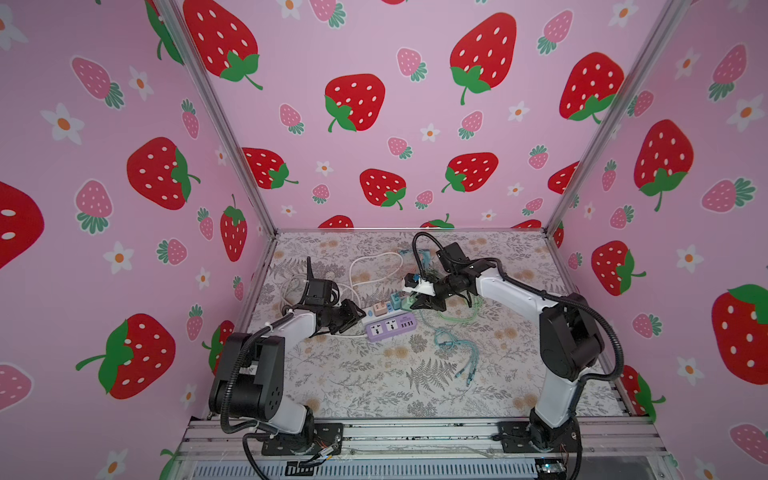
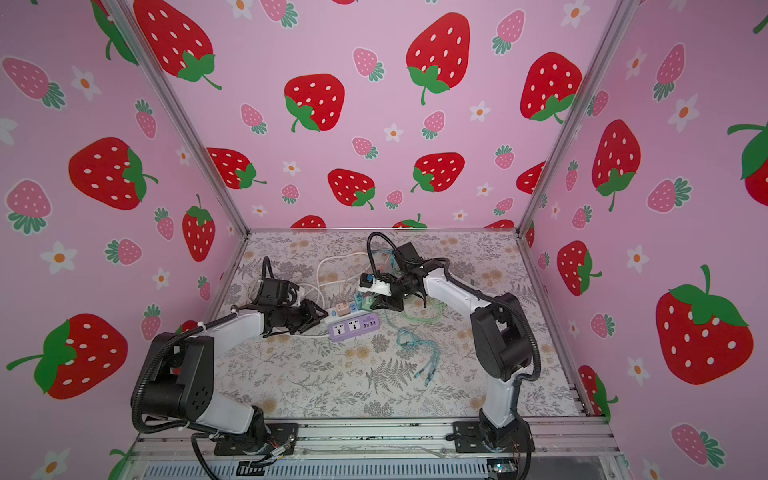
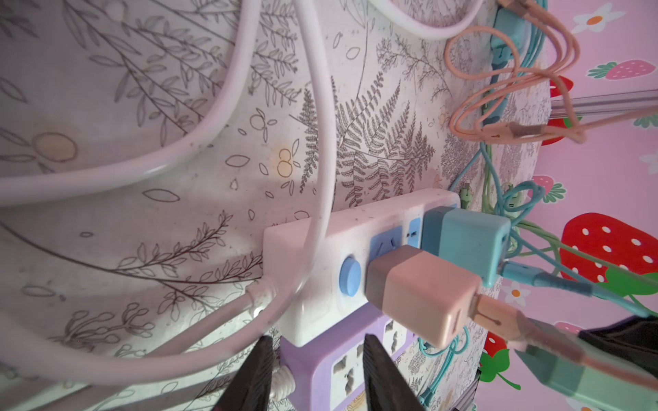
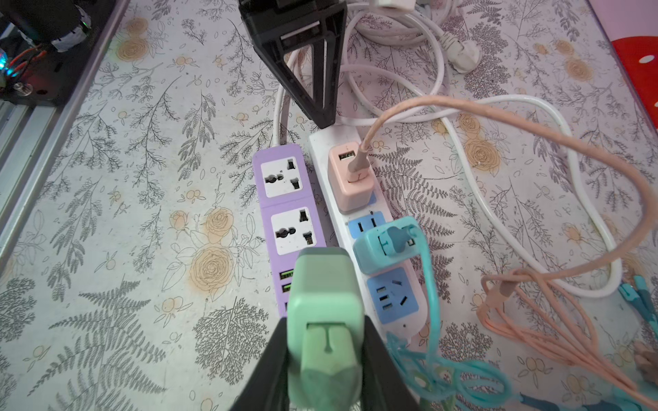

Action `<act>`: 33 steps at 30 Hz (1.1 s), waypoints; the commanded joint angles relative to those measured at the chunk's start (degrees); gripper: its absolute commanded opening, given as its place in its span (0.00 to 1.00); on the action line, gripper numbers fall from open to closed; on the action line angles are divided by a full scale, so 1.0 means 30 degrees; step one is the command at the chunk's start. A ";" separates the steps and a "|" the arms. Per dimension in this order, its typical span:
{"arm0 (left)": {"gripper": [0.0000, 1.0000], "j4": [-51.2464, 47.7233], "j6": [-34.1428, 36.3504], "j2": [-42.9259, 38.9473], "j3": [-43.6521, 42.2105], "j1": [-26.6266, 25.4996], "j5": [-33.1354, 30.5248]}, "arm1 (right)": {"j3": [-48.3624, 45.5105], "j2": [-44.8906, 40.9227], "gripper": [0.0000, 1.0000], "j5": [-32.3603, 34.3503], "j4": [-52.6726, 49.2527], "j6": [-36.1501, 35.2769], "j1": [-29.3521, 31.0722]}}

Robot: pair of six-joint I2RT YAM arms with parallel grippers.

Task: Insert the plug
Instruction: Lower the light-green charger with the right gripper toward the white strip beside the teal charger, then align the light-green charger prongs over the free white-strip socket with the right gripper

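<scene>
green plug [image 4: 325,320]: mint block, lifted, by the strips' ends | purple strip [image 4: 285,203], white strip [image 4: 322,153]: lay flat, side by side, mid-surface [image 4: 142,213], nearer left edge

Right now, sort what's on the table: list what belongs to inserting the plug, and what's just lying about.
In the job:
- green plug, clamped in the right gripper
- purple power strip and white power strip, both with free sockets
- left gripper, at the white strip's cord end

Lying about:
- pink adapter and blue adapter, already plugged in
- loose teal cables
- pink cable coil
</scene>
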 commanded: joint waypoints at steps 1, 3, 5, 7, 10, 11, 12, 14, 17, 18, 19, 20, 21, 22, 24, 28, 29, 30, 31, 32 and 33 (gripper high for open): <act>0.44 -0.0180 0.0419 0.0152 0.0768 -0.0072 -0.0581 | 0.0823 0.0514 0.00 0.0262 -0.0321 -0.0639 -0.0040; 0.43 -0.0307 0.0547 0.0292 0.0848 -0.0080 -0.0660 | 0.0980 0.0730 0.00 0.0596 -0.0308 -0.0702 -0.0039; 0.43 -0.0343 0.0627 0.0464 0.0937 -0.0075 -0.0705 | 0.1115 0.0922 0.00 0.1023 -0.0351 -0.0864 -0.0040; 0.42 -0.0314 0.0636 0.0648 0.1020 -0.0087 -0.0676 | 0.1311 0.1178 0.00 0.1522 -0.0451 -0.1005 -0.0036; 0.42 -0.0339 0.0758 0.0928 0.1139 -0.0133 -0.0675 | 0.1527 0.1564 0.00 0.2114 -0.0485 -0.1196 -0.0069; 0.42 -0.0353 0.0802 0.1027 0.1194 -0.0166 -0.0705 | 0.1623 0.1648 0.00 0.2292 -0.0433 -0.1227 -0.0069; 0.42 -0.0383 0.0833 0.1082 0.1220 -0.0168 -0.0734 | 0.1679 0.1775 0.00 0.2492 -0.0322 -0.1228 -0.0069; 0.42 -0.0410 0.0865 0.1132 0.1227 -0.0168 -0.0785 | 0.1742 0.1942 0.00 0.2818 -0.0039 -0.1246 -0.0070; 0.42 -0.0499 0.0949 0.1200 0.1275 -0.0168 -0.0899 | 0.2053 0.2254 0.00 0.3290 0.0070 -0.1387 -0.0069; 0.43 -0.0530 0.0957 0.1198 0.1308 -0.0168 -0.0939 | 0.2213 0.2383 0.00 0.3465 0.0001 -0.1469 -0.0068; 0.42 -0.0531 0.0951 0.1247 0.1315 -0.0168 -0.0969 | 0.2347 0.2494 0.00 0.3608 -0.0067 -0.1559 -0.0084; 0.42 -0.0564 0.0995 0.1253 0.1350 -0.0168 -0.0984 | 0.2521 0.2592 0.00 0.3769 -0.0154 -0.1671 -0.0069; 0.43 -0.0588 0.1015 0.1278 0.1391 -0.0163 -0.0998 | 0.2686 0.2661 0.00 0.3908 -0.0231 -0.1760 -0.0070; 0.43 -0.0616 0.1038 0.1351 0.1417 -0.0167 -0.0998 | 0.2791 0.2737 0.00 0.4033 -0.0298 -0.1834 -0.0069; 0.42 -0.0593 0.1067 0.1454 0.1477 -0.0168 -0.1026 | 0.3177 0.2942 0.00 0.4232 -0.0550 -0.2102 -0.0069; 0.42 -0.0589 0.1126 0.1665 0.1567 -0.0168 -0.1050 | 0.4028 0.3457 0.00 0.4571 -0.1434 -0.2578 -0.0069; 0.42 -0.0566 0.1107 0.1729 0.1582 -0.0168 -0.1057 | 0.4216 0.3591 0.00 0.4602 -0.1609 -0.2663 -0.0068; 0.42 -0.0543 0.1104 0.1774 0.1620 -0.0167 -0.1086 | 0.4387 0.3693 0.00 0.4531 -0.1828 -0.2763 -0.0069; 0.42 -0.0532 0.1101 0.1828 0.1657 -0.0168 -0.1086 | 0.4522 0.3759 0.00 0.4479 -0.1998 -0.2854 -0.0069; 0.42 -0.0548 0.1115 0.1885 0.1692 -0.0168 -0.1086 | 0.4635 0.3794 0.00 0.4433 -0.2152 -0.2931 -0.0043; 0.42 -0.0541 0.1124 0.1940 0.1772 -0.0154 -0.1086 | 0.4743 0.3876 0.00 0.4427 -0.2283 -0.2982 -0.0040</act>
